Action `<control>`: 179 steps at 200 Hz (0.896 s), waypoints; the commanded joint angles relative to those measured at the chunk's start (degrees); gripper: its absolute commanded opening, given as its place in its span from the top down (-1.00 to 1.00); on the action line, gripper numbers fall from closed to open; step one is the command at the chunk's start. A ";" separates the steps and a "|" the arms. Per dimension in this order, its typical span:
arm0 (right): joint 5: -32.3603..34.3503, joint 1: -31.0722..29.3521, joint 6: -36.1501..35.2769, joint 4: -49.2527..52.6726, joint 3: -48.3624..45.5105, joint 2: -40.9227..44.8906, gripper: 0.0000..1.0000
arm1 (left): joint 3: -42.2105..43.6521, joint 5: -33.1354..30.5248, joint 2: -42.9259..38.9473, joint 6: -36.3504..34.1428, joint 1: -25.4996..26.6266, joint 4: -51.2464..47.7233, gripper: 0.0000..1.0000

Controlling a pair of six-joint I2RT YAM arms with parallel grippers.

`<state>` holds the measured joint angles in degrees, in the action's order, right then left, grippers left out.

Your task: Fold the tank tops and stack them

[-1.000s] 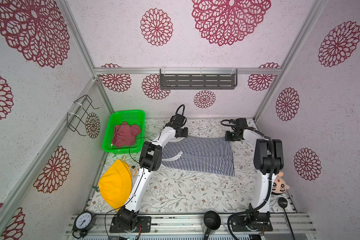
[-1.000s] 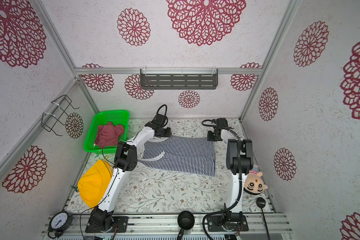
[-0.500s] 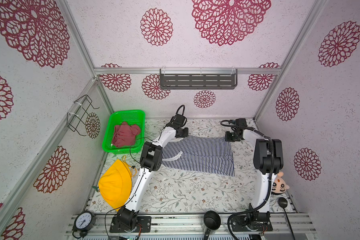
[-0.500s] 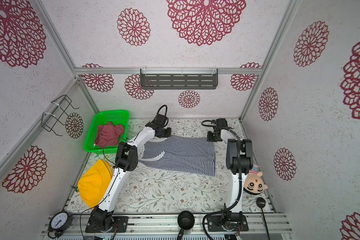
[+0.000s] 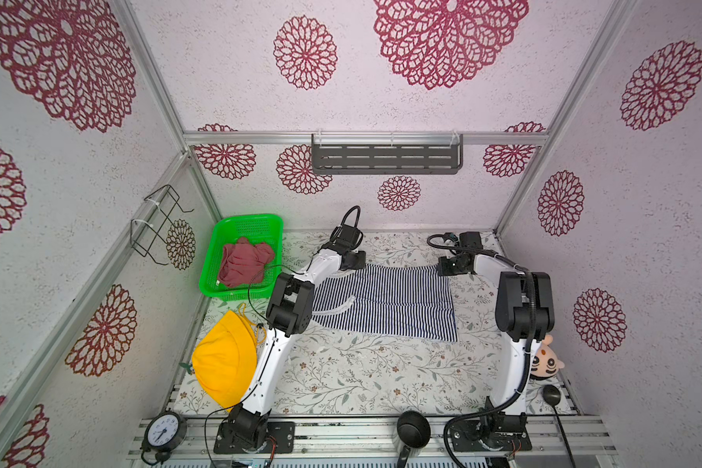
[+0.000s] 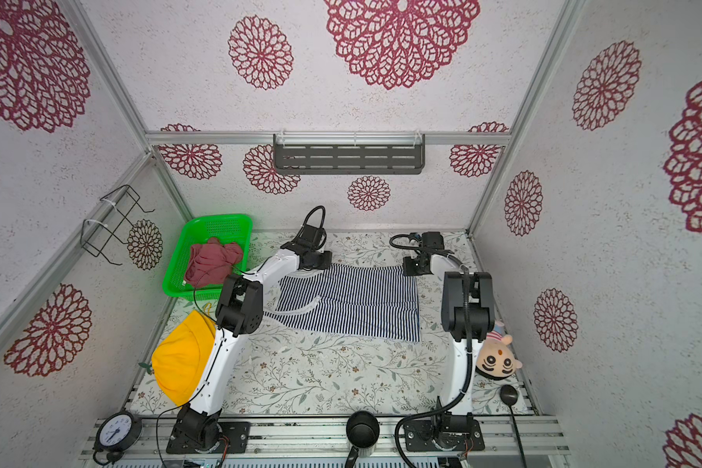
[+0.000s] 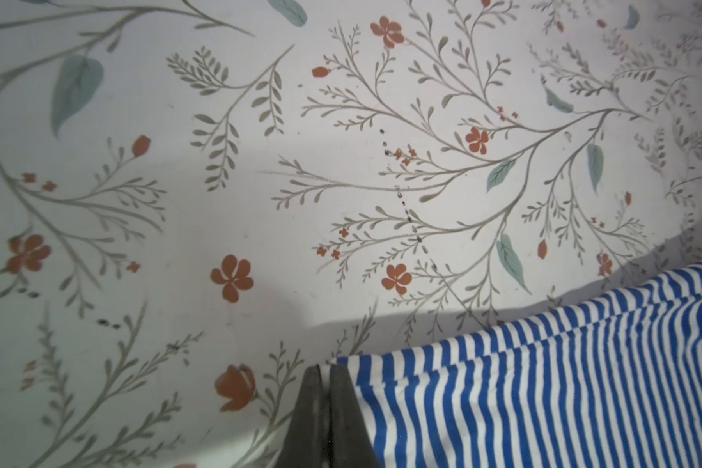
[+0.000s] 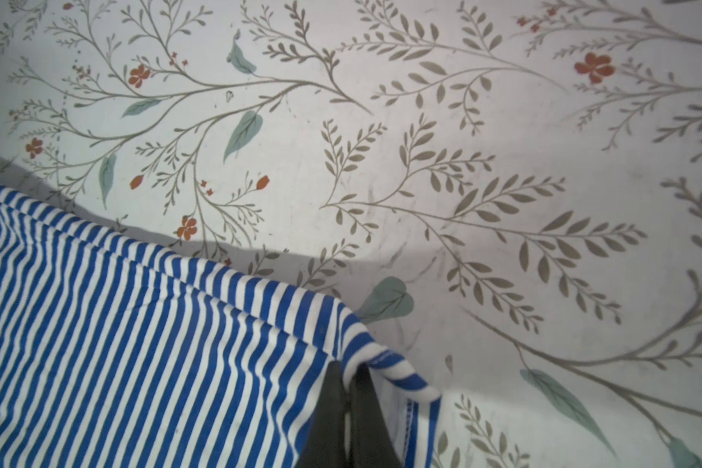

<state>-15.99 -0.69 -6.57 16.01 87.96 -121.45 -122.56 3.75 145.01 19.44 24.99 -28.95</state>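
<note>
Navy-and-white striped tank top (image 5: 386,300) lies mid-table, far corners pinched in the closed left gripper (image 7: 328,377) and right gripper (image 8: 351,381). Raise both evenly and fold nearward. The rose-red tank top (image 5: 244,265) sits in the far-left green basket (image 5: 247,219).

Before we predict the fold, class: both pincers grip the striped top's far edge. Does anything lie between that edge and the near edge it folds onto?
Nothing visible does. The striped tank top lies bare; the yellow hat and green basket sit off to its left. Only the left arm's own elbow overhangs it.
</note>
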 commanded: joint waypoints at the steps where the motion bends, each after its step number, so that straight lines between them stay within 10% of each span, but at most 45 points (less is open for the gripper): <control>1: -2.73 -0.19 -3.47 -2.62 -2.01 5.90 1.00 | 4.89 -1.49 -6.86 -2.20 0.33 6.31 1.00; 179: -1.50 -0.04 -1.31 -9.95 -29.33 27.70 1.00 | 40.23 -8.53 -29.85 1.45 5.05 17.56 1.00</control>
<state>-18.13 -0.69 -9.26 7.44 60.80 -98.28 -85.08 -3.20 119.35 20.08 29.76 -14.72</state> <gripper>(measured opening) 0.041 0.054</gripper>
